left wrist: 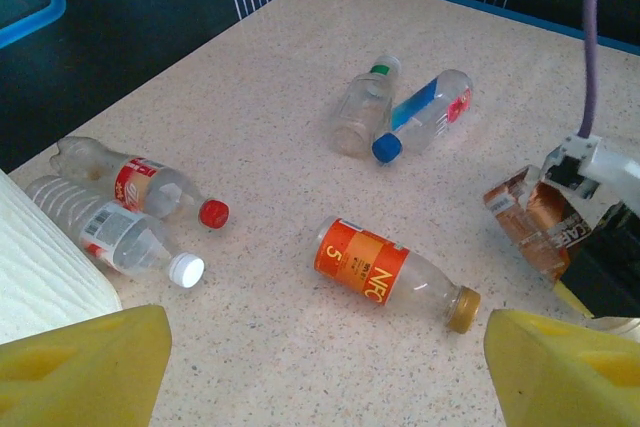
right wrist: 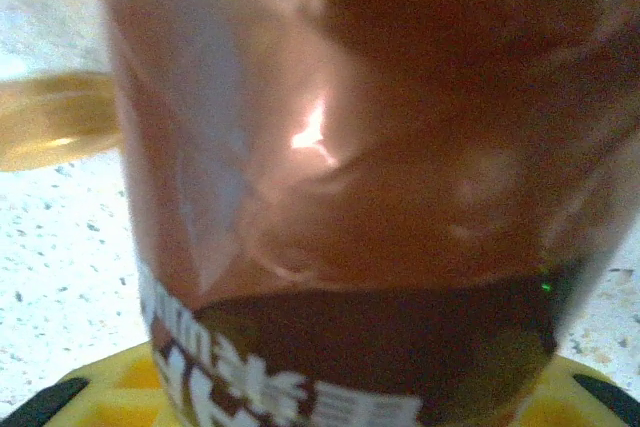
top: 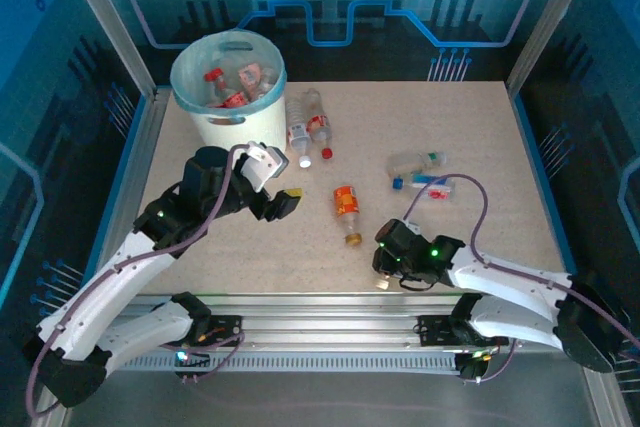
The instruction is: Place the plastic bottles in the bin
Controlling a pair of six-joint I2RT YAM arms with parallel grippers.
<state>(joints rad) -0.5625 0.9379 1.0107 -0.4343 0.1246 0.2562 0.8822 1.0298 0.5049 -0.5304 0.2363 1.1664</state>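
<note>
The right gripper [top: 386, 265] sits low by the near edge of the worktop [top: 480, 127], a little right of the middle. Its fingers are closed on a crumpled brown bottle [right wrist: 330, 197]. In its own wrist view the bottle's wall bulges right up to the lens, with the yellow pads [right wrist: 120, 387] beneath it. The left gripper [top: 282, 202] hangs over the left half of the worktop, jaws spread wide with nothing between them.

What worries me is the trip. The bin [top: 240, 127] stands in the far left corner, well apart from the brown bottle. The left arm [top: 130, 257] lies between the two, so a straight swing across could clip it. The bottle looks thin and dented. I'd guess it could squirm out of the grip, or bounce off the rim onto the worktop if let go short.

The bin is lined with a blue bag [top: 190, 57] and already holds several bottles [top: 228, 87], red labels and caps showing. Five more lie loose:
- a red-capped bottle [left wrist: 150, 187] and a white-capped bottle [left wrist: 115, 237], just beside the bin's wall
- an orange bottle [left wrist: 385, 275], near the middle
- a clear bottle [left wrist: 362, 112] close against a blue-capped bottle [left wrist: 425, 117], right of the middle

All five are on their sides and look likely to roll if nudged
</note>
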